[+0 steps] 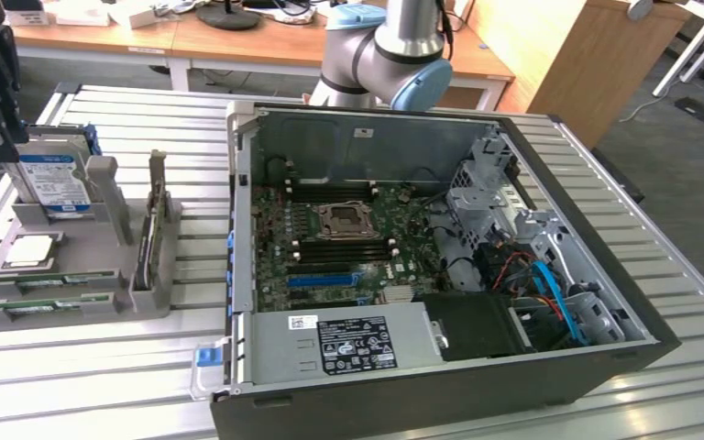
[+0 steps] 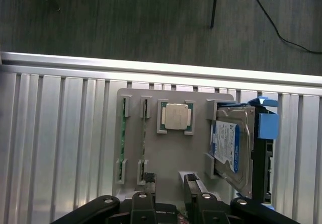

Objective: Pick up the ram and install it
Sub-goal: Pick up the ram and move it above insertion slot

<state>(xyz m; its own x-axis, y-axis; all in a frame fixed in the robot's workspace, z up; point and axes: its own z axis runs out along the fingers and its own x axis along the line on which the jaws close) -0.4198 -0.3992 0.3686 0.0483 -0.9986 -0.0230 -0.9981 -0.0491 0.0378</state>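
Claw [image 2: 170,183] hangs spread above the grey parts tray [image 2: 166,156] on a slatted metal table [image 1: 95,390], wooden desks [image 1: 107,41] behind.

You have parts holder [image 1: 105,179] on table [image 1: 107,385] near its edge at the exterior view's left, with open computer case [image 1: 645,321] just beside it. In holder: hard drive [image 1: 52,179] upright at rear, processor [image 1: 32,249] flat before it, two ram sticks [image 1: 52,281] in front slots. Thin board [image 1: 157,215] on edge along holder's case side. Inside case: motherboard [image 1: 352,238], power supply [image 1: 340,344] before it.
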